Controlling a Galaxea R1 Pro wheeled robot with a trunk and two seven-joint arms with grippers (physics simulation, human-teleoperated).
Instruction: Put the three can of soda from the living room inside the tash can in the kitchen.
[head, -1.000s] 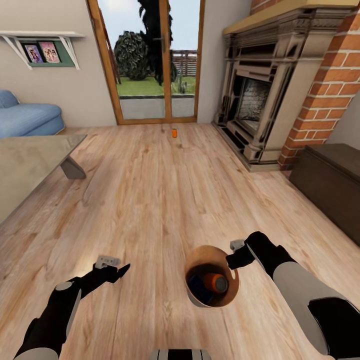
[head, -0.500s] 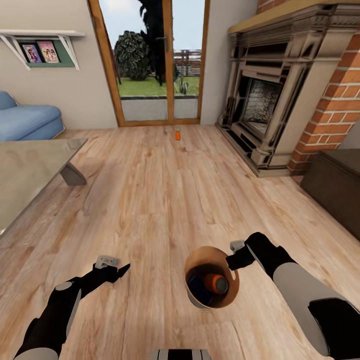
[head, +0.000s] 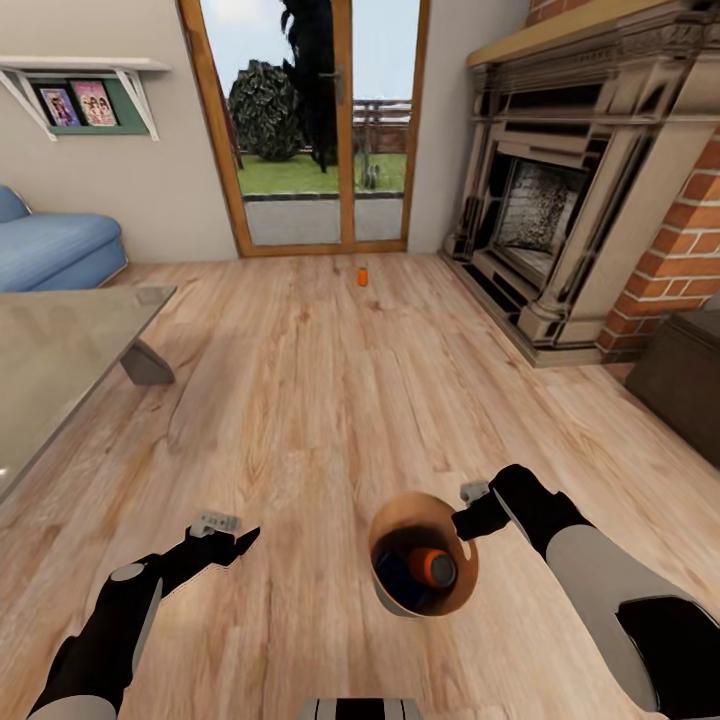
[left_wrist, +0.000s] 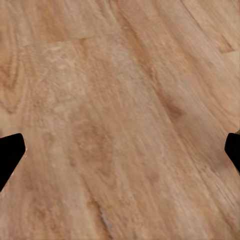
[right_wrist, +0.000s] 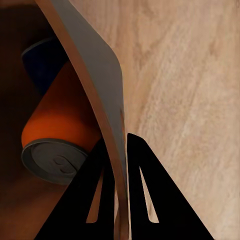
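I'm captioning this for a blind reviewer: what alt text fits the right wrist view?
The right end effector is shut on the grey wall of the trash can, one finger inside and one outside. Inside lie an orange soda can and a dark blue can; light wood floor lies beyond.

No text can be read anywhere; the two framed pictures (head: 78, 103) on the wall shelf are too small to read; the orange can (right_wrist: 60, 130) carries no readable label or brand.

blue can (head: 395, 573) mostly hidden under orange can (head: 430, 567), far orange can (head: 363, 276) too small for detail
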